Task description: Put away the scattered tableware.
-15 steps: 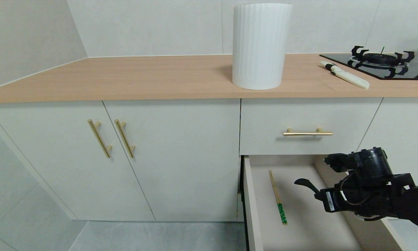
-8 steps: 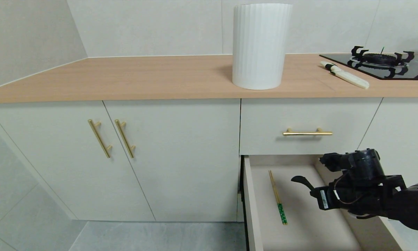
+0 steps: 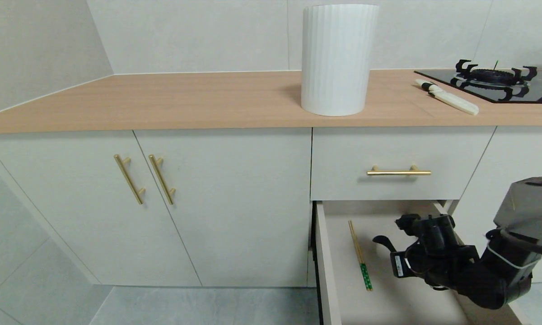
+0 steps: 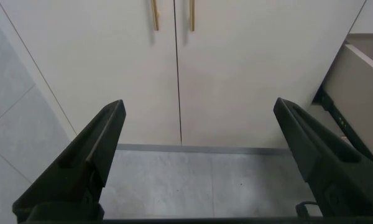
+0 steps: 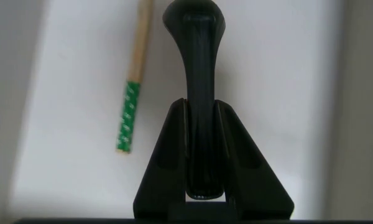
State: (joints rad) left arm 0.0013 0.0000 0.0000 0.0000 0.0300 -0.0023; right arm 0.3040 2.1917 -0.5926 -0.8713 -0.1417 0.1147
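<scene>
**Head view, drawer stage.** Your right claw [image 5: 201,107], at 4 o'clock in the frame, is clenched on a black utensil [image 3: 383,239] and hangs over the open drawer [image 3: 325,253]. The utensil's rounded end points toward 10 o'clock. Whether it touches the drawer floor cannot be told.

The chopsticks [image 3: 360,262] lie inside the drawer at the claw's 9 o'clock, near the utensil but apart from it. Your left claw [image 4: 199,112] is released, jaws wide, facing the cabinet doors [image 4: 174,62]. A knife [image 3: 451,100] rests on the surface [image 3: 185,99] at 2 o'clock, just beside the hob [image 3: 492,81].

Step in hand, as judged: laying the utensil down.
- Lower it until it sits close over the drawer floor.
- Keep it roughly parallel to the chopsticks and clear of them and of the drawer walls.
- Let go, then lift straight out.

The knife is probably next.
</scene>
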